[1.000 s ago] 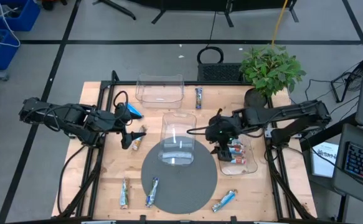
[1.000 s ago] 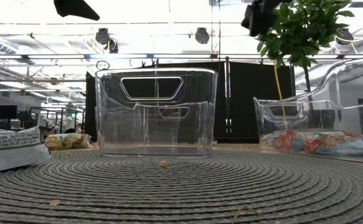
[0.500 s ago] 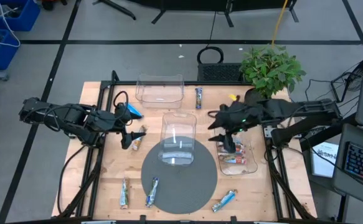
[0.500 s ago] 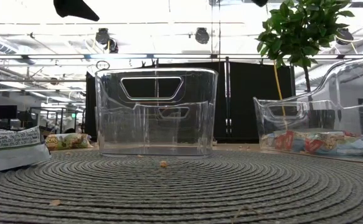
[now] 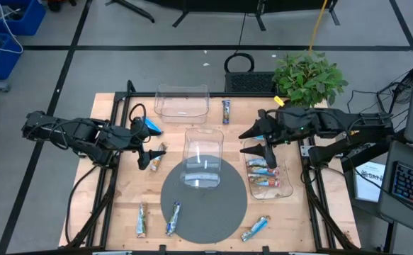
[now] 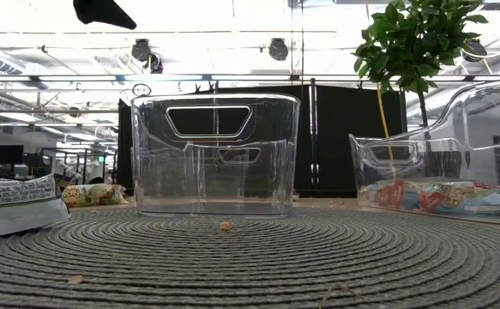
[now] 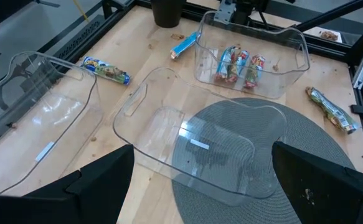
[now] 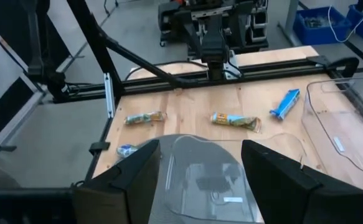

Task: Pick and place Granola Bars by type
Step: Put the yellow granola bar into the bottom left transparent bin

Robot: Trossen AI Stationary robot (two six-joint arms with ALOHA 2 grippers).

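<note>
The granola bars lie scattered. One blue bar [image 5: 224, 111] rests on the bare wood at the table's far edge, between the empty far bin [image 5: 182, 102] and the potted plant [image 5: 307, 78], its long axis running front to back. It is one of the two loose bars closest to the right gripper [image 5: 261, 137], lying beyond and inward of it — a short reach away. That gripper hangs with nothing between its parted fingers, just above the far end of the right-hand bin [image 5: 270, 188], where several red, blue and white bars [image 5: 265, 173] already lie.

The left gripper [image 5: 146, 142] stands wide open and empty, with a bright blue bar [image 5: 149, 127] just on its far side and a tan bar [image 5: 156, 157] just on its near side, both well below the fingertips. The middle bin [image 5: 203, 157] lies between the two grippers, partly on the round grey mat [image 5: 204, 198].

Judging by this, the left arm is better placed for its two neighbours; the far blue bar falls to the right arm, which would need to approach it across its narrow width. Three more bars [image 5: 173, 218] lie along the near edge, well apart from both.
</note>
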